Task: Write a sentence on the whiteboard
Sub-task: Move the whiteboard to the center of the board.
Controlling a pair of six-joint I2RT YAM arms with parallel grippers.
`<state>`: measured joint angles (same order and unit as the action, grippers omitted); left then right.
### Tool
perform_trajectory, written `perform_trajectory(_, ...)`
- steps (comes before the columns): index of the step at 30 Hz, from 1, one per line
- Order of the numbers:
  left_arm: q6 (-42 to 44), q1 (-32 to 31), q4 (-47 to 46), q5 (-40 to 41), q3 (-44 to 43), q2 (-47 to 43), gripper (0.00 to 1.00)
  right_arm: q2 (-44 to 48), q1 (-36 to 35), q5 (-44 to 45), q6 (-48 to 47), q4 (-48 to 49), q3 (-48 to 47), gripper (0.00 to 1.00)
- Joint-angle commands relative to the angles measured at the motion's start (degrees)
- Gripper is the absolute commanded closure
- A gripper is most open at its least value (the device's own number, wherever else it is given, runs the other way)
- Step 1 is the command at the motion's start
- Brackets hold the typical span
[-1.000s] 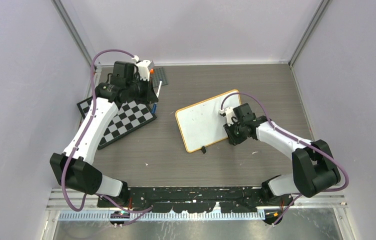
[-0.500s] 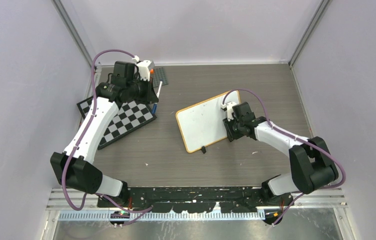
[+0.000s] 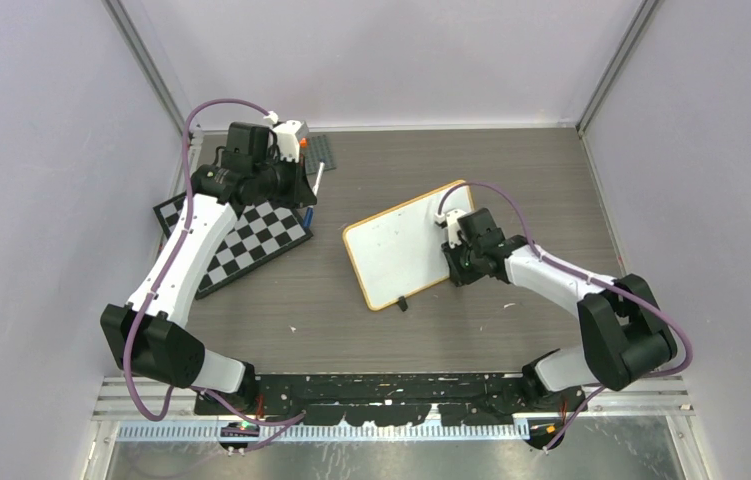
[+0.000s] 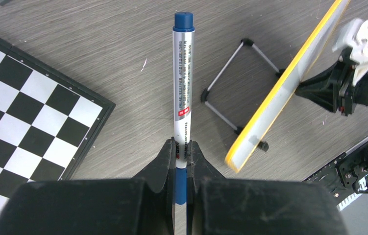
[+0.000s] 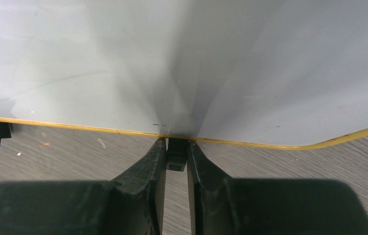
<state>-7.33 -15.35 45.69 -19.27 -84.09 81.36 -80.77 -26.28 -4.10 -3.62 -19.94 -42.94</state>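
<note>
The whiteboard (image 3: 399, 250) stands tilted on the table's middle, white with a yellow rim, and no sentence shows on its face. My right gripper (image 3: 451, 262) is at its lower right edge. In the right wrist view this gripper (image 5: 176, 147) is shut on the board's small black foot (image 5: 176, 156), just under the rim of the whiteboard (image 5: 172, 63). My left gripper (image 3: 306, 190) hovers at the back left, shut on a capped blue-and-white marker (image 4: 183, 73) that points away from the gripper (image 4: 184, 147). The whiteboard's yellow edge (image 4: 289, 83) is also in the left wrist view.
A black-and-white checkered board (image 3: 241, 240) lies under the left arm. A grey pad (image 3: 319, 150) sits at the back. The whiteboard's wire stand (image 4: 235, 73) props it from behind. Its other black foot (image 3: 403, 303) rests on the table.
My right gripper has closed on the board's foot and moved left, shifting the whiteboard a little to the left. The left arm and marker have not moved.
</note>
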Motion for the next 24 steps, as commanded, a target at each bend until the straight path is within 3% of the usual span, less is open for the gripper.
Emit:
perform_trajectory(1,-0.8,0.3,-1.5,-0.5,-3.1,0.4,1.00,3.4,-5.5,1.0,1.3,0.8,-0.8,1.00)
perform_trajectory(12,-1.5,0.8,-1.2,-0.4,-4.7,0.8,1.00,1.1,-14.8,6.5,12.0,-6.8,-7.1,1.00)
perform_trajectory(20,-1.4,1.5,-1.1,-0.6,-4.3,0.6,1.00,1.5,-15.5,2.5,15.5,-8.9,-4.8,1.00)
perform_trajectory(21,-1.4,1.5,-1.0,-0.6,-4.2,0.5,1.00,1.3,-15.6,1.7,15.7,-9.1,-4.7,0.98)
perform_trajectory(24,-1.4,1.6,-1.2,-0.7,-3.7,0.3,1.00,1.5,-15.8,-0.7,16.3,-9.6,-4.8,0.76)
